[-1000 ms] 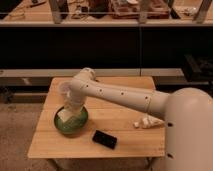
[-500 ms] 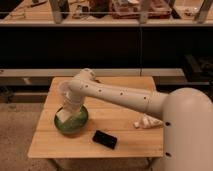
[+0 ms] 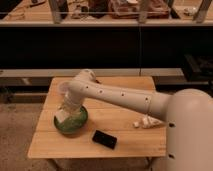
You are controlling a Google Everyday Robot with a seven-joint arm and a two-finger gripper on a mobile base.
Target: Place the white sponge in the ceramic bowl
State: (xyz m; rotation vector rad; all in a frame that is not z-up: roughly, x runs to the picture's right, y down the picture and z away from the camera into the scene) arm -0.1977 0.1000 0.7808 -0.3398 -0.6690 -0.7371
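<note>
The green ceramic bowl [image 3: 76, 124] sits on the left part of the wooden table [image 3: 125, 142]. My white arm reaches from the right across the table and bends down over the bowl. The gripper [image 3: 67, 109] is right above the bowl's left side. The white sponge [image 3: 61, 116], a small off-white block, is at the gripper's tip, over the bowl's left rim. I cannot tell whether it is held or resting in the bowl.
A translucent white cup [image 3: 63, 89] stands just behind the bowl. A flat black object [image 3: 104, 138] lies in front, right of the bowl. A lumpy whitish object [image 3: 145, 121] lies at the right under my arm. Dark shelving stands behind the table.
The gripper and sponge have shifted slightly to the left over the bowl. The other objects have not moved.
</note>
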